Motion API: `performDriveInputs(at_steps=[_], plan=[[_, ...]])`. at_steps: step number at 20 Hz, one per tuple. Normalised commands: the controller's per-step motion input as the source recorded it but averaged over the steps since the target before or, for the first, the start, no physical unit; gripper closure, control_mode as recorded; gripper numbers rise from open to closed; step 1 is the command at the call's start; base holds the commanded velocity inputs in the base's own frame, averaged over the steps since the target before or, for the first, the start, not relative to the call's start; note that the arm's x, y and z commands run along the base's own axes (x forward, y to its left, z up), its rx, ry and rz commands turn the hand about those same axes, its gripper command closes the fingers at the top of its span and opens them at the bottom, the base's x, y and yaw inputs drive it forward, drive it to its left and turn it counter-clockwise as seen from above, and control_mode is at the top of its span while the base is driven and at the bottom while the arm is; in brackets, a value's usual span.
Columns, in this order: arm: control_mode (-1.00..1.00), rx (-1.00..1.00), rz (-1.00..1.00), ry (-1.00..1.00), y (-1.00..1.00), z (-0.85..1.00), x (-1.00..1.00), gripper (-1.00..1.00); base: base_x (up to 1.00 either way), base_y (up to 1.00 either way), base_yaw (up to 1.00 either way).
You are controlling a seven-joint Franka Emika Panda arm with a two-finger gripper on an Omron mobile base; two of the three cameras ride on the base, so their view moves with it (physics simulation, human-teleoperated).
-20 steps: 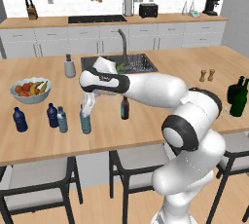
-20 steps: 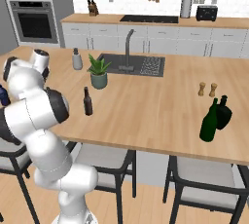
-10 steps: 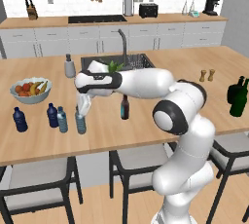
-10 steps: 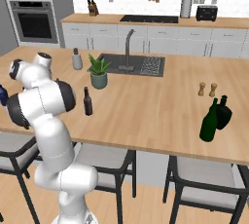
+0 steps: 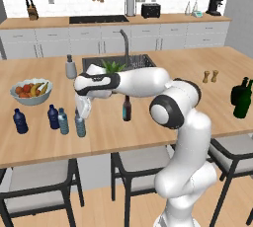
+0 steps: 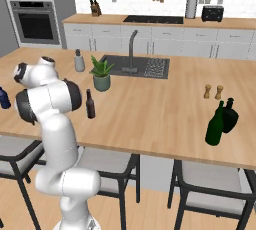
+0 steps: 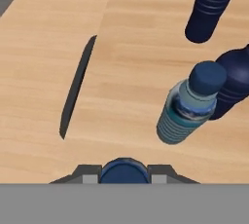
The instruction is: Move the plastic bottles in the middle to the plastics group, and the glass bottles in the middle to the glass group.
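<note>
Bottle [image 7: 124,171] clamped in tool [image 5: 82,114], beside second pale bottle [image 7: 189,106].

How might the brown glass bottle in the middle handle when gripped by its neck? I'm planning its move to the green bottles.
The brown bottle stands upright, slim, with a long narrow neck, so it probably tips easily if nudged high. Being glass, it is likely rigid, smooth and somewhat slippery, and could break if dropped. The green bottles stand far across the counter, so a long carry seems likely.
</note>
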Motion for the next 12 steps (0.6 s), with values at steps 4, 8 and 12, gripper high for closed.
performDriveInputs(at_steps=[4, 8, 12], plan=[[-1.0, 0.0, 0.02, 0.0, 0.03, -0.26, 0.07, 1.0, 0.0, 0.0, 0.0], [-1.0, 0.0, 0.02, -0.01, 0.08, -0.22, 0.09, 1.0, 0.0, 0.0, 0.0], [-1.0, 0.0, 0.0, -0.08, 0.21, -0.02, 0.24, 1.0, 0.0, 0.0, 0.0]])
